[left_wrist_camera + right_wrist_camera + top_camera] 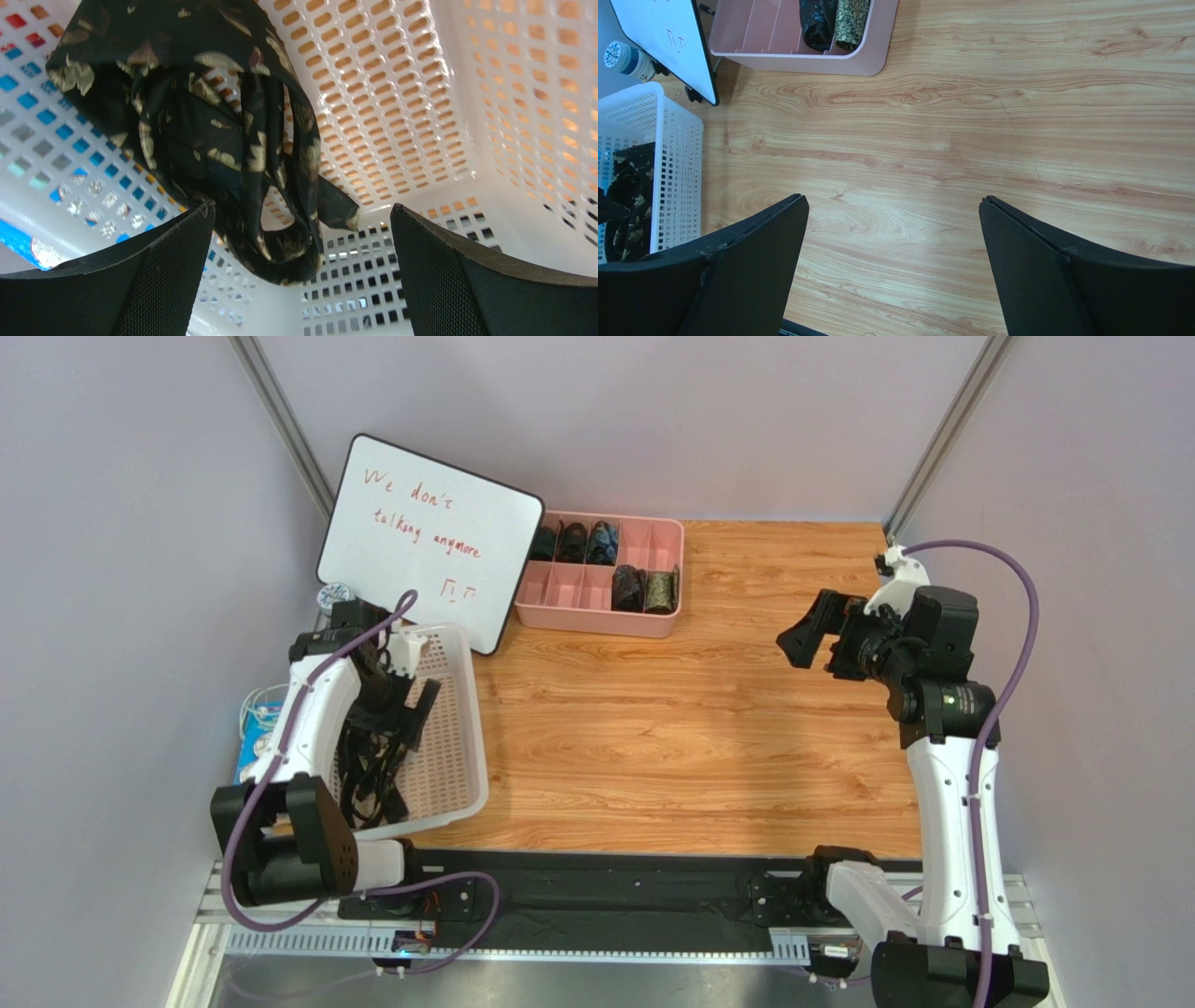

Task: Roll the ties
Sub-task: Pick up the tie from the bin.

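A crumpled dark tie (210, 126) with gold leaf marks lies bunched in the white mesh basket (421, 105) at the table's left (449, 742). My left gripper (302, 205) hangs inside the basket, open, its jaws wide on either side of the tie's lower loop and not closed on it. From above, the left gripper (400, 707) sits over the dark tie heap (368, 763). Several rolled ties (582, 542) stand in the pink tray (596, 623). My right gripper (814, 633) is open and holds nothing above the bare wood at the right (892, 199).
A whiteboard (428, 539) with red writing leans between basket and tray. The pink tray's (808, 63) near corner holds two rolled ties (836, 21). The right wrist view also catches the basket (675, 161). Grey walls close in on both sides.
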